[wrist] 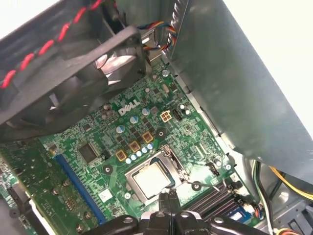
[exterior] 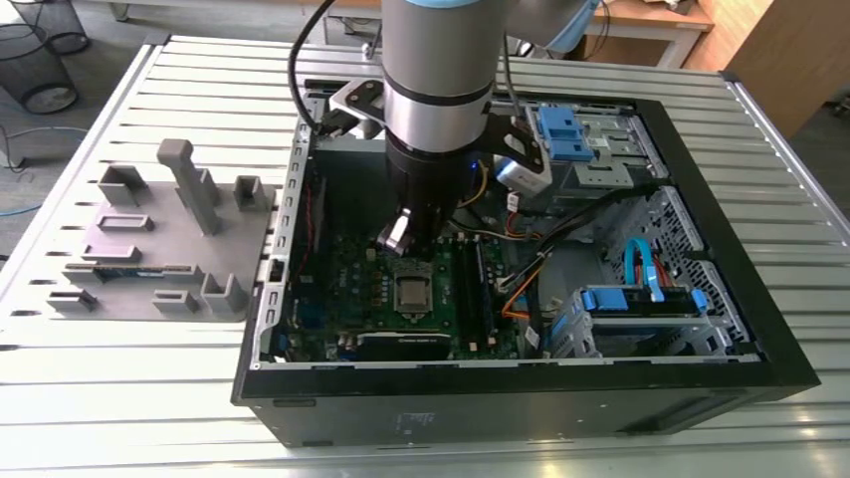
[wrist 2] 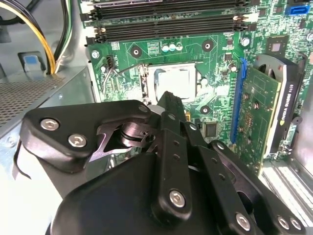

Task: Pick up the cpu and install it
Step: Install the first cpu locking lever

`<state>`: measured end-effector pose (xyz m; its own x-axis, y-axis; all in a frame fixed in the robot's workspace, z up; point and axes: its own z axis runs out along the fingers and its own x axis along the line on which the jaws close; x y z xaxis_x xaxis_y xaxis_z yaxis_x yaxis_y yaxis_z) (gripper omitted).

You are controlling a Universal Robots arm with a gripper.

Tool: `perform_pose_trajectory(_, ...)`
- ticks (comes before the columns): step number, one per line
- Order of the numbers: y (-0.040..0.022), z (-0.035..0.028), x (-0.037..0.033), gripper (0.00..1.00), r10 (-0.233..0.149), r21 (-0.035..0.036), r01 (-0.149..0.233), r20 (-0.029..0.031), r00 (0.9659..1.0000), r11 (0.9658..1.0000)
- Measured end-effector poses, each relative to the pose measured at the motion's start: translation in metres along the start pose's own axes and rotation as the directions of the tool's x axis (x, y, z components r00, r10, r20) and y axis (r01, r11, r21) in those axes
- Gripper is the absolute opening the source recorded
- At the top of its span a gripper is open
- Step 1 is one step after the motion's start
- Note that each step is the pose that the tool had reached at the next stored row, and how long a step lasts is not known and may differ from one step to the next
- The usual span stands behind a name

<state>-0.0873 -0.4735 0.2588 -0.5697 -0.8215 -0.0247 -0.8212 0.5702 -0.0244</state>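
The cpu (wrist: 149,178) lies flat in its socket (wrist: 168,159) on the motherboard (wrist: 98,147), low centre in the exterior view. The gripper (wrist: 168,197) hangs just above it, fingers together with nothing between them, so the seating step looks done. Any move here calls for a straight vertical path, because the memory slots (exterior: 468,284) and the fan (wrist: 73,83) crowd the sides.
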Motion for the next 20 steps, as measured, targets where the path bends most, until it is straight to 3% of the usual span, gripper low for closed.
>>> perform_pose_trajectory(5,0.0006,-0.0002,-0.0011,0.11,0.0,-0.005,0.0,0.0074,1.0,1.0)
perform_pose_trajectory(13,0.0068,-0.0001,-0.0108,0.11,0.0,-0.0076,0.0,0.011,0.9999,1.0)
perform_pose_trajectory(20,0.0015,0.0003,-0.0174,0.11,0.0,-0.0076,0.0,0.0109,0.9999,1.0)
